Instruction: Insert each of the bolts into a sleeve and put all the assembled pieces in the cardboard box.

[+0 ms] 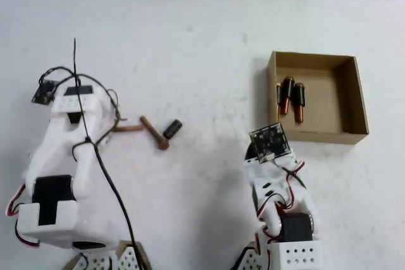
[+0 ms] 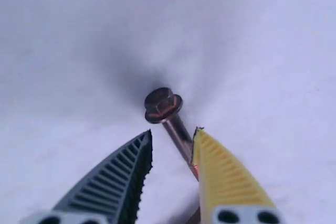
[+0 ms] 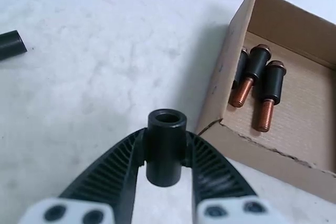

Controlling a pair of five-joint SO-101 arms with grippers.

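My left gripper [image 2: 172, 134] is open over a copper bolt [image 2: 163, 104]; its shaft lies between the fingers, against the yellow finger [image 2: 220, 177]. From above, that bolt [image 1: 131, 128] lies on the table at the left arm's tip. A second bolt [image 1: 154, 133] and a loose black sleeve [image 1: 172, 129] lie just to its right. My right gripper [image 3: 165, 134] is shut on an upright black sleeve [image 3: 166, 145], bore facing up, close to the cardboard box [image 3: 231, 61]. Three assembled pieces [image 3: 257, 77] lie inside the box [image 1: 316, 137].
The loose sleeve [image 3: 10, 44] lies well away from the right gripper. The right arm [image 1: 278, 181] stands just before the box's near left corner. Black cables [image 1: 101, 162] trail from the left arm. White tabletop stretches behind both arms.
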